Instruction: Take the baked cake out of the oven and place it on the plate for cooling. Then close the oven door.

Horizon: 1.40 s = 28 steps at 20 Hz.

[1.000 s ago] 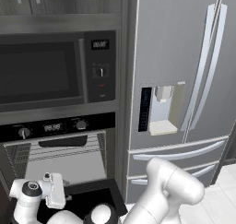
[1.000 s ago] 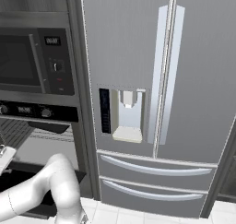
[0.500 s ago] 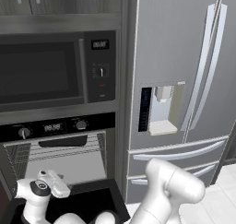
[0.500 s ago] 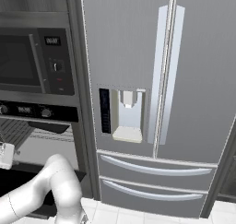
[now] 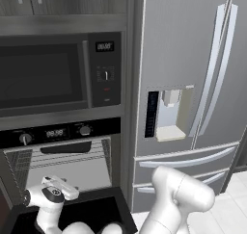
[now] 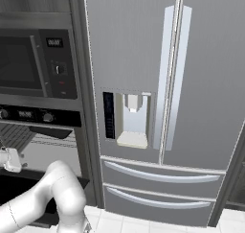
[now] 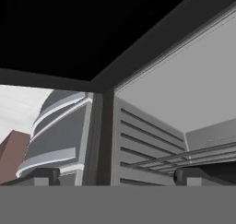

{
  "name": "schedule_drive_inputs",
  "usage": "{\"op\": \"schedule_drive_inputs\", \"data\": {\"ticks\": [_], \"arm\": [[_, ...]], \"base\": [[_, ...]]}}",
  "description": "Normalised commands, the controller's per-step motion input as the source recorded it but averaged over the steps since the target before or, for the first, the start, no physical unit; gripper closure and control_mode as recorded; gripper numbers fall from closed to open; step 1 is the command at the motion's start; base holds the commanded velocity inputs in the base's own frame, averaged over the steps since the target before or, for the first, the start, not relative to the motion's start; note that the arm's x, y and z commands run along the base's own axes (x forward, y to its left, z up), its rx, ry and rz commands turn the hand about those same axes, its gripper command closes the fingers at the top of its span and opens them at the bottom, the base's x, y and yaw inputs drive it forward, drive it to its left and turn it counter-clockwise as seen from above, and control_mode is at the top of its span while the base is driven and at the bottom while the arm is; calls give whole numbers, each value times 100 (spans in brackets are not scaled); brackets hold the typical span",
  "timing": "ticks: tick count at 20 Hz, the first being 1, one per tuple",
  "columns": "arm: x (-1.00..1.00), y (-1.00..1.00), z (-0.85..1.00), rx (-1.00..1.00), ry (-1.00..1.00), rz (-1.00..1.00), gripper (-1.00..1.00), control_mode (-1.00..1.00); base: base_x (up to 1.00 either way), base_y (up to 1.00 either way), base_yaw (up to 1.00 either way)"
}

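- Cake not made out; judged to sit inside the oven [image 5: 67,165], likely soft, crumbly, best gripped by its pan rim.
- Door [image 5: 96,211] dropped open; rack [image 7: 184,157] seen inside.
- Gripper [image 7: 113,177] set wide, empty, at oven mouth.
- Fridge [image 6: 158,83] beside.

Brushed steel is covering the refrigerator [image 5: 193,59]; the microwave [image 5: 53,74] is showing glossy dark glass; the oven [image 5: 62,156] cavity is looking matt grey metal.
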Motion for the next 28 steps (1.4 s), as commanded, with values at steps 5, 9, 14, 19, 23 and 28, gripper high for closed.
{"op": "schedule_drive_inputs", "data": {"ticks": [5, 9, 14, 19, 23, 28], "arm": [[30, 23, -5, 0, 0, 0, -100, -100], [28, 20, -4, 3, -3, 0, -100, -100], [22, 18, -6, 6, -14, -4, -100, -100], [22, 8, -16, 14, -21, -13, -100, -100], [20, 9, -14, 14, -14, -15, -100, -100], [23, 18, -12, 4, -19, -2, -100, -100]], "base": [[0, 0, 0], [0, 0, 0], [0, 0, 0], [0, 0, 0], [0, 0, 0], [0, 0, 0]]}}
